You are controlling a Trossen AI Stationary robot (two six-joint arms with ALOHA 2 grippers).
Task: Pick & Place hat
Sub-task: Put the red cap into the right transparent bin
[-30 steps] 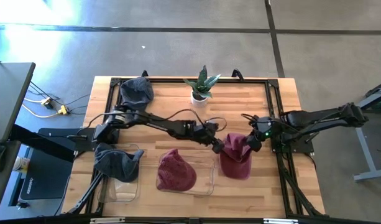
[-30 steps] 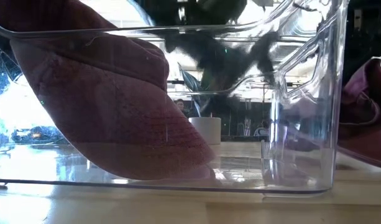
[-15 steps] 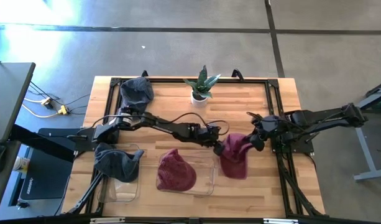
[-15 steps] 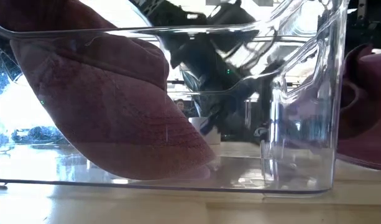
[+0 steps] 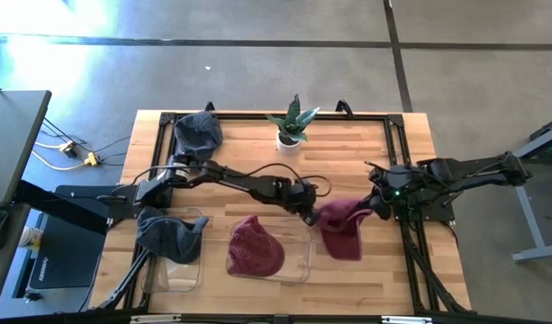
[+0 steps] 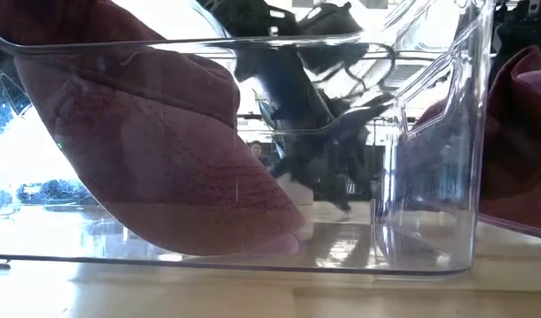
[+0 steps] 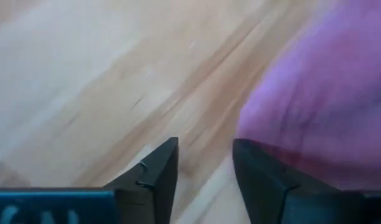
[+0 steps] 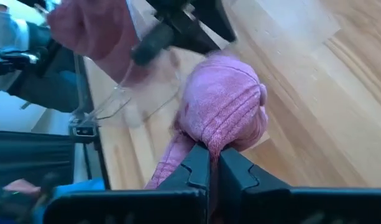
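Two slim dark arms, black cables looped loosely along the left arm [image 5: 230,178], a small green light, possibly an indicator, at the right arm's [image 5: 456,170] wrist, angular black fingers [image 7: 154,175]

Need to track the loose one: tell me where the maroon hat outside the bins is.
In the high view, the maroon hat lies on the table's right half, just right of the clear bin, pinched by the right tool, the left tool at its left edge.

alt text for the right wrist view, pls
The right claw pinches a bunched maroon hat above the wood table. Beyond it the left arm reaches in beside a clear bin holding another maroon hat.
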